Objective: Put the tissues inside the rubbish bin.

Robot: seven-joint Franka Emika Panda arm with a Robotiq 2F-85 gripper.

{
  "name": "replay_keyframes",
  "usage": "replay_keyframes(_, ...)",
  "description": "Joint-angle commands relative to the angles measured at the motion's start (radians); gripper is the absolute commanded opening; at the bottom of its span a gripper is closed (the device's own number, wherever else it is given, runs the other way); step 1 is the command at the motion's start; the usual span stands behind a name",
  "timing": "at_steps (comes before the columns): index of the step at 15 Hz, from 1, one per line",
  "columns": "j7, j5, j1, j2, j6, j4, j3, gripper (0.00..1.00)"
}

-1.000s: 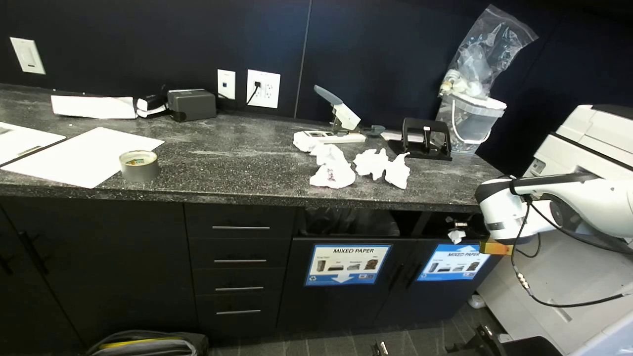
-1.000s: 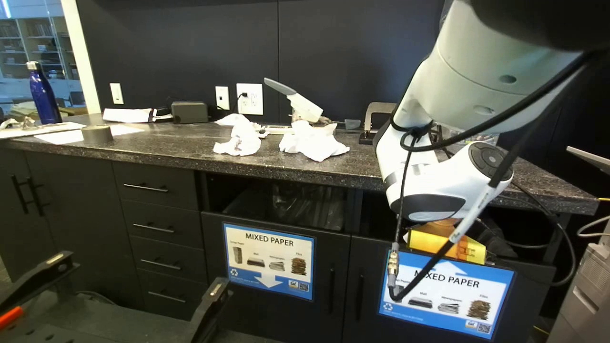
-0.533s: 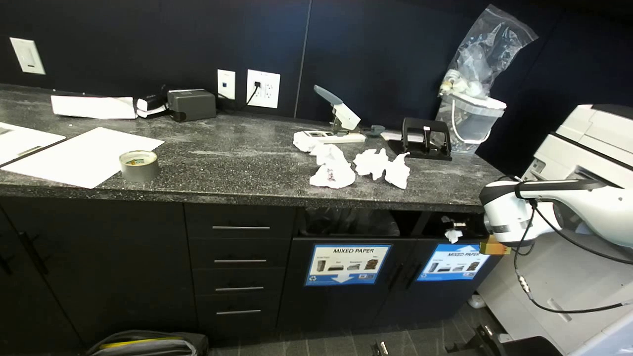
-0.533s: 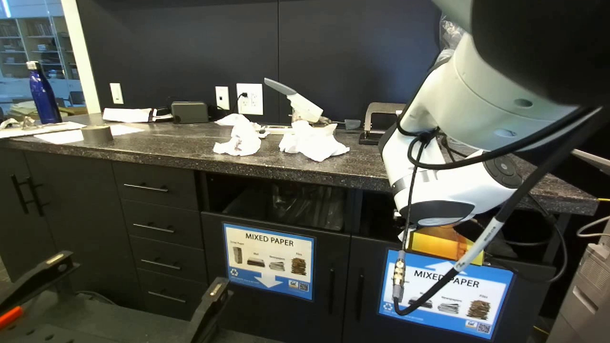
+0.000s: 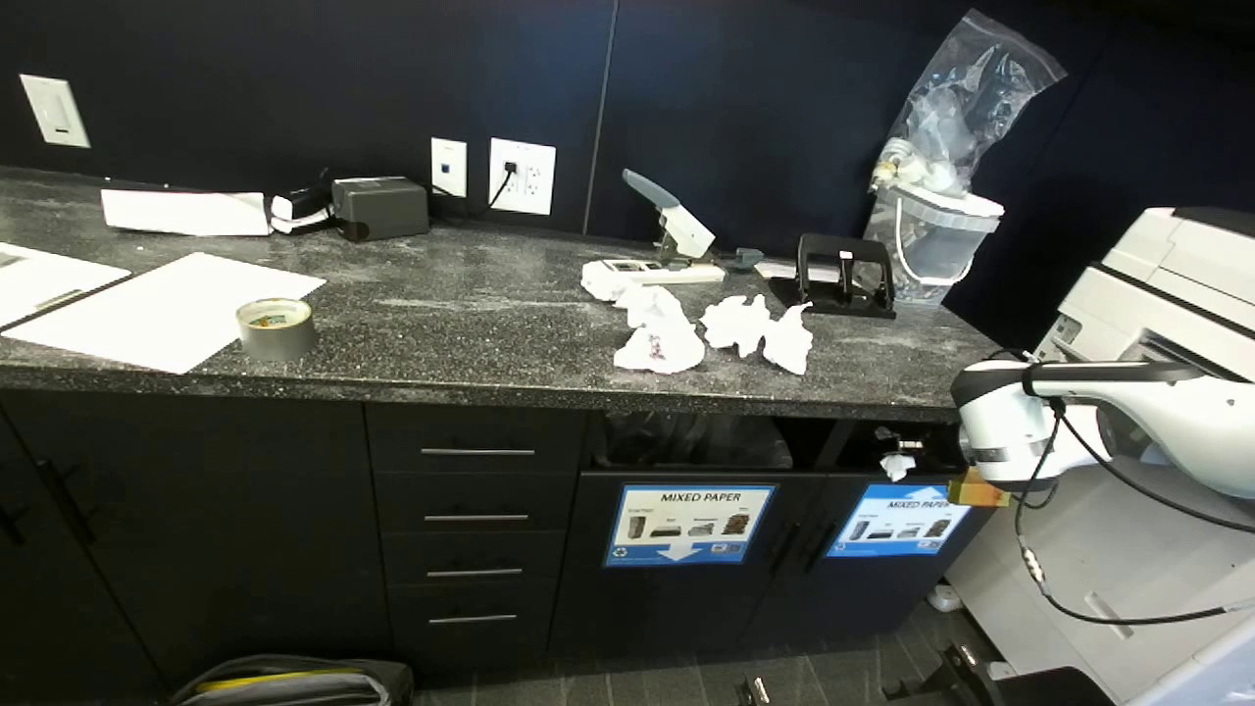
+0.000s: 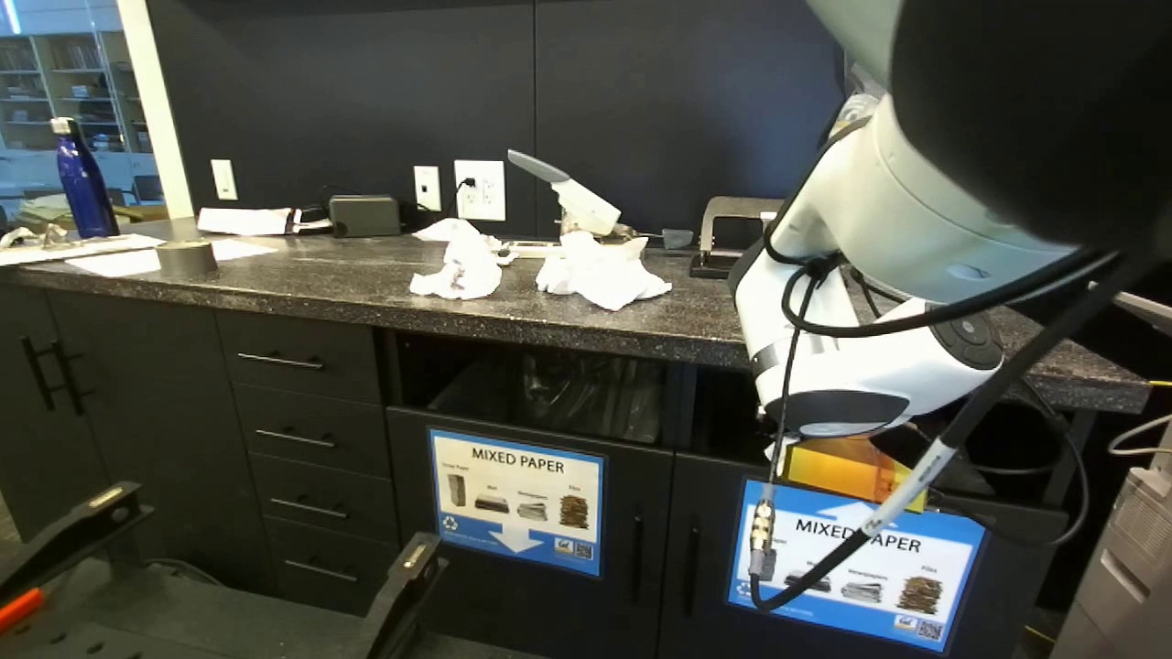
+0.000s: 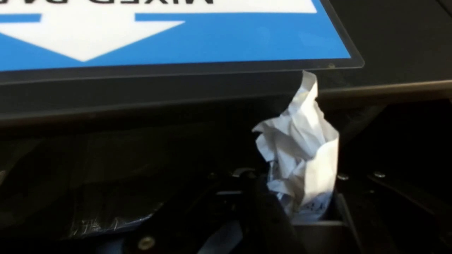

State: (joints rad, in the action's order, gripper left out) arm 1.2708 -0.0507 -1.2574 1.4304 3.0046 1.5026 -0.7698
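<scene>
My claw (image 7: pixel 303 199) is clamped on a crumpled tissue (image 7: pixel 300 151), its long axis running toward the near lip (image 7: pixel 388 89) of the right rubbish bin (image 5: pixel 855 459); I'd ease farther in.

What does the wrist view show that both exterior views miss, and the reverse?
Only the wrist view: dark marks on the crumpled paper wad gripped in the hand.

Only the exterior views: the countertop with more crumpled wads, a heavy-duty stapler, a hole punch and a tape roll.

All share: parts of that wad and a MIXED PAPER sign by the bin slot.
</scene>
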Motion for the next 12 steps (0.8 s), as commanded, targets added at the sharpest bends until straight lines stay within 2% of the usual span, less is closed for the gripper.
replay_keyframes(1,0.038,0.043,-0.047,0.087,-0.059,-0.048,-0.086,0.03)
replay_keyframes(3,0.026,0.039,-0.055,0.076,-0.062,-0.028,-0.078,0.03)
replay_keyframes(8,-0.016,0.036,-0.015,0.038,-0.045,-0.025,-0.024,0.02)
replay_keyframes(12,-0.019,0.036,0.002,0.033,-0.028,-0.029,-0.018,0.02)
